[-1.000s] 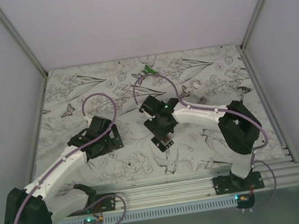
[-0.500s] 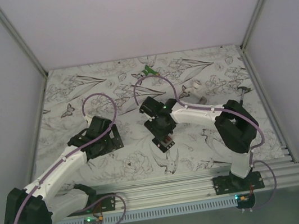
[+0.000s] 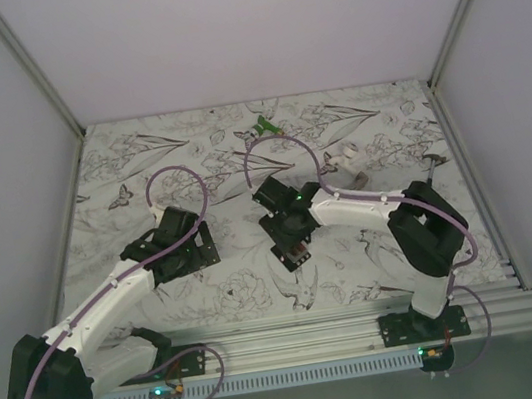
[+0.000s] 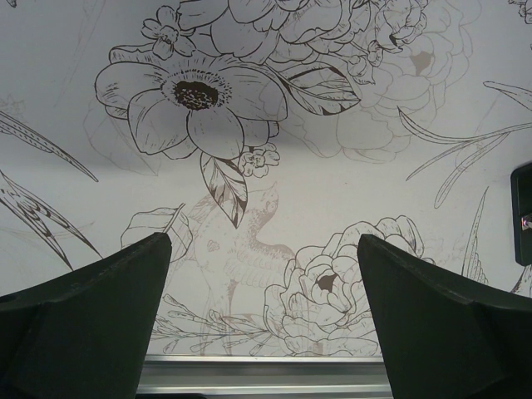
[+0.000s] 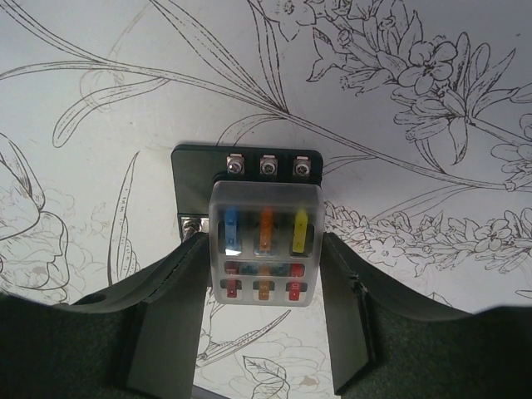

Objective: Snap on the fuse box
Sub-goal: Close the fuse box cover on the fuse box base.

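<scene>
Right wrist view: the fuse box (image 5: pixel 264 241) is a flat rectangle on a black plastic base plate, with three metal screw terminals in a row at one short end. A frosted, round-cornered translucent cover sits over blade fuses, with blue, orange and yellow in one row and red, orange and red below. The long axis runs straight away from the wrist, screw end farthest. The right gripper (image 5: pixel 264 249) has matte black jaws pinching the cover's two long sides.

The top external view places the fuse box (image 3: pixel 296 251) near the middle of the tabletop (image 3: pixel 130 170), which is white with a black line-drawn floral print. The right gripper (image 3: pixel 294 246) is over it, and the fuse colours cannot be made out here. Only this view shows a small green object (image 3: pixel 264 125) at the far edge.

In the left wrist view, the left gripper (image 4: pixel 263 249) has its jaws spread wide over bare tabletop (image 4: pixel 332 191), holding nothing. A ribbed aluminium rail (image 4: pixel 266 378) runs along the near edge.
</scene>
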`<state>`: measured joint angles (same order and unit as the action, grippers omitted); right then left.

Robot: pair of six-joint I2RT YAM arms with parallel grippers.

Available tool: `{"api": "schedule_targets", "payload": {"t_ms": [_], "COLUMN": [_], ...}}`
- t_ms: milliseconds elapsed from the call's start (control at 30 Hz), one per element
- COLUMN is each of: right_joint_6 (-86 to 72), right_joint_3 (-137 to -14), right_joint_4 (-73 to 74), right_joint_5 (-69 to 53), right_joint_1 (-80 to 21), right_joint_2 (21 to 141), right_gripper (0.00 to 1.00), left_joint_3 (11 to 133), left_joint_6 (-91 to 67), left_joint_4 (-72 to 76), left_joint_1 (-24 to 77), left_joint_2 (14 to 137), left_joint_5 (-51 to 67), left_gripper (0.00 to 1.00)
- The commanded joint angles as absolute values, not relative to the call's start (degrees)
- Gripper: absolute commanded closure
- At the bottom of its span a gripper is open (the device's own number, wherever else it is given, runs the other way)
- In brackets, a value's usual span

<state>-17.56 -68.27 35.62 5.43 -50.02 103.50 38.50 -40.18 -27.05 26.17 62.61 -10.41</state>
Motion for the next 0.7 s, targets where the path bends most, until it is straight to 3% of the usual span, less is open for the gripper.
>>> {"api": "schedule_targets", "payload": {"t_ms": [0,300,400,533,667], "right_joint_6": [-20.3,-20.4,-21.1,-21.7,-21.8], "right_joint_3": [-61.9,-68.0,-69.0,-67.9,-64.6], "right_joint_4": [42.2,38.3,36.7,34.8,32.2], "right_joint_5": [7.0,5.9,5.8,5.8,3.3], "right_joint_1": [-50.8,-51.3,-51.2,-51.1,-49.8], "right_joint_2": [108.7,102.1,99.8,96.2,92.2], "right_gripper": [0.71,0.60,0.50,0.40,0.37], "left_joint_3": [38.9,39.3,39.8,40.6,41.4], "left_joint_6": [-39.6,-39.7,-39.8,-40.2,-41.2], "left_joint_4": [-28.7,-28.7,-28.6,-27.7,-25.6], "left_joint_1": [25.8,25.8,25.8,26.0,27.3], "left_joint_2": [62.3,62.7,62.8,63.1,64.1], "left_joint_5": [-10.7,-9.7,-7.6,-3.2,1.6], "left_gripper": [0.00,0.00,0.00,0.03,0.06]}}
